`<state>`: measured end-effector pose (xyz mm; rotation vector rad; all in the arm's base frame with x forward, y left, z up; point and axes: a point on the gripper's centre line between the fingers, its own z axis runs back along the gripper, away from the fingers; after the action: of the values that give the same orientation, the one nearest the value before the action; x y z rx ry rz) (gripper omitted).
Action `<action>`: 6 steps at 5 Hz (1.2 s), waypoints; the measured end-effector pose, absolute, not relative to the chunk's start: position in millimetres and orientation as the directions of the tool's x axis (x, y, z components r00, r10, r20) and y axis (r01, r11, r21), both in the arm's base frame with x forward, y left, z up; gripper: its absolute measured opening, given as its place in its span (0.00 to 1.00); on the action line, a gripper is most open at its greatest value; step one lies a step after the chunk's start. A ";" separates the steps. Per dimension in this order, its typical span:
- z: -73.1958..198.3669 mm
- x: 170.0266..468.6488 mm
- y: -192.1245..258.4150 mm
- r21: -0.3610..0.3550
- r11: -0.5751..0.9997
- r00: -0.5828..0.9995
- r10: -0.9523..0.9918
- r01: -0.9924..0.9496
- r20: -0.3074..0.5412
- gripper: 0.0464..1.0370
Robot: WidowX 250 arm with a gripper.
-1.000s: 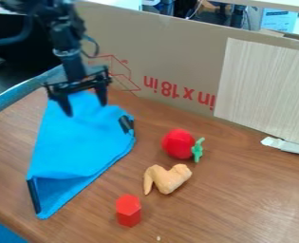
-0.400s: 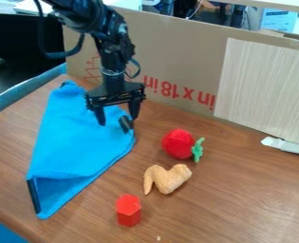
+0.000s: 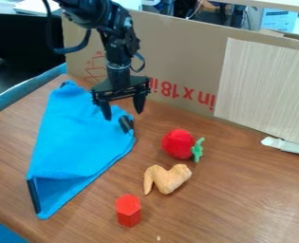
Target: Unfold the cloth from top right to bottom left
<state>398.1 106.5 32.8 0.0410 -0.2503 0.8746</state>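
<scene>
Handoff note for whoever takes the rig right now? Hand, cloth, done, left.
Hand: open, nothing gripped, hanging at the cloth's upper right by the black strip; can't tell if the tips touch cloth.
Cloth: blue, left part of the table, wrinkled. Another black strip at its lower left.
Done: no finished unfold; cloth lies partly folded.
Left: grip the upper-right part, draw it toward bottom left, release, flatten.
Right of cloth: red toy with green stem, toy chicken wing, red hexagonal block. Probably best kept clear of.
</scene>
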 end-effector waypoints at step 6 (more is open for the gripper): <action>10.8 396.5 110.3 -0.047 0.623 0.596 0.765 -0.781 0.242 0.63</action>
<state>396.5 110.3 10.8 0.0664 -0.2493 0.8981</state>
